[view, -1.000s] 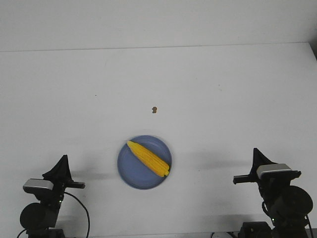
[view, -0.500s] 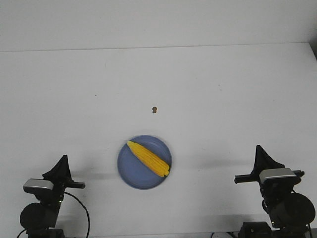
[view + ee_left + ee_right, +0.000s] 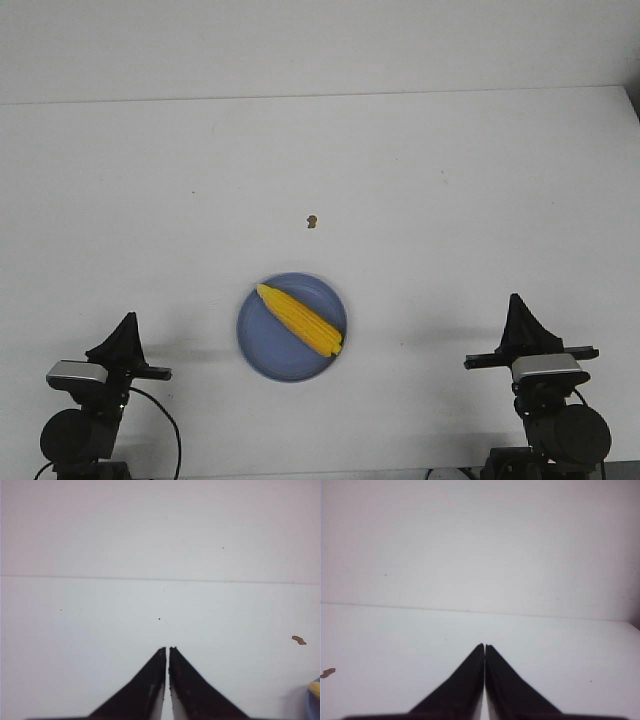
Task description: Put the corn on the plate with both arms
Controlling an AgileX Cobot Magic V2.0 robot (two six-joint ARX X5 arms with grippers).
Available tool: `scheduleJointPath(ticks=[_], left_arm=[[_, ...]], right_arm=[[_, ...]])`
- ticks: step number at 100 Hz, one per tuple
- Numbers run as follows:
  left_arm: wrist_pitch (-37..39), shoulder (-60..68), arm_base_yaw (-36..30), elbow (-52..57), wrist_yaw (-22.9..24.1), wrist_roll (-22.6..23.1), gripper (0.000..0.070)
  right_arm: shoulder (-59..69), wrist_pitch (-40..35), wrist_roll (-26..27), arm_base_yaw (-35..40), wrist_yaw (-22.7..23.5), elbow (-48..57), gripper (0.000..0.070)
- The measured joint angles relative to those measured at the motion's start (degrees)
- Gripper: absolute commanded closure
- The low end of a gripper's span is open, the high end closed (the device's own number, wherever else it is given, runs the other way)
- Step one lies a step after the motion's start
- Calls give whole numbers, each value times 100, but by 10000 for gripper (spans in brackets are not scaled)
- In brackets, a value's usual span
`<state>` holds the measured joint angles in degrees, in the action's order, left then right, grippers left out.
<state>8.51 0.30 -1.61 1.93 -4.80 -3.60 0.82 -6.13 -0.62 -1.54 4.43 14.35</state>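
Note:
The yellow corn [image 3: 300, 319] lies diagonally on the periwinkle-blue plate [image 3: 262, 347] near the table's front centre. A sliver of the plate and corn shows in the left wrist view [image 3: 315, 694]. My left gripper [image 3: 128, 322] is shut and empty, well to the left of the plate; in its wrist view [image 3: 167, 649] the jaws are together with only a hairline gap. My right gripper [image 3: 517, 303] is shut and empty, well to the right of the plate; in its wrist view [image 3: 484, 645] the jaws meet.
A tiny brown speck [image 3: 312, 221] lies on the white table beyond the plate; it also shows in the left wrist view [image 3: 298, 640] and the right wrist view [image 3: 327, 672]. The table's far edge [image 3: 320, 96] meets a white wall.
The right arm has shifted slightly left and turned, its gripper tip now near where it started. The left arm, corn and plate have not moved.

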Motion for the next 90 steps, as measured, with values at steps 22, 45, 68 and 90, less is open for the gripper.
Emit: scheduleJointPath(ticks=[22,45,68,90], left_arm=[[2,0,0,0,0,0,688],[2,0,0,0,0,0,688],[2,0,0,0,0,-2,688],[2,0,0,0,0,-2,688]], right_arm=[[-72,280,0,0,2,-380,694],[-72,852,15,0,2,-826,694],[-72,1554,157,0,4,-1257,694],[-72,1633,264,0,2,-1344,694]])
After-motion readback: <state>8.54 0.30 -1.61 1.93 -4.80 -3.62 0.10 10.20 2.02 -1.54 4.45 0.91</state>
